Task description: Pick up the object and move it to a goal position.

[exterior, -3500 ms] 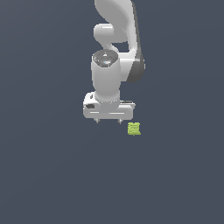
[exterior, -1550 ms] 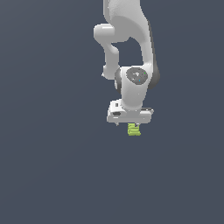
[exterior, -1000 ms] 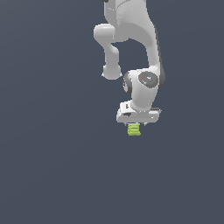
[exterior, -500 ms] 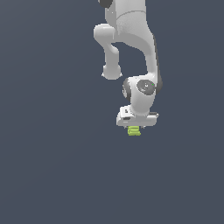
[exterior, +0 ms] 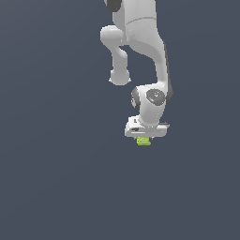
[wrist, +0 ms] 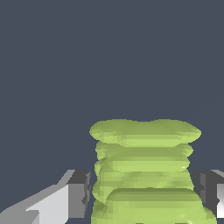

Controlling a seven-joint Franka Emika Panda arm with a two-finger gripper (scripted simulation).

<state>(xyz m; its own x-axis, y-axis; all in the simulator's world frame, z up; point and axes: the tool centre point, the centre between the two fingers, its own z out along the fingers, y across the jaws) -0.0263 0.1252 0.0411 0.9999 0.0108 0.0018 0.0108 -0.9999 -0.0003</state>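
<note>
The object [exterior: 144,141] is a small lime-green ridged block lying on the dark floor, directly under the white hand of my gripper [exterior: 144,139]. In the wrist view the object [wrist: 144,170] fills the space between the two fingers, which stand on either side of it. One grey fingertip [wrist: 79,192] has a thin dark gap to the block, and the other fingertip [wrist: 209,192] sits close at its opposite side. The jaws look open around the block, not pressed on it. The block's upper part is hidden by the hand in the exterior view.
Only a plain dark grey floor [exterior: 56,187] surrounds the arm. The white arm links [exterior: 136,42] rise above the hand. No goal marker shows in either view.
The hand swung towards the exterior view's right, over the green block, then came down until its fingers straddle it. The block has stayed where it was.
</note>
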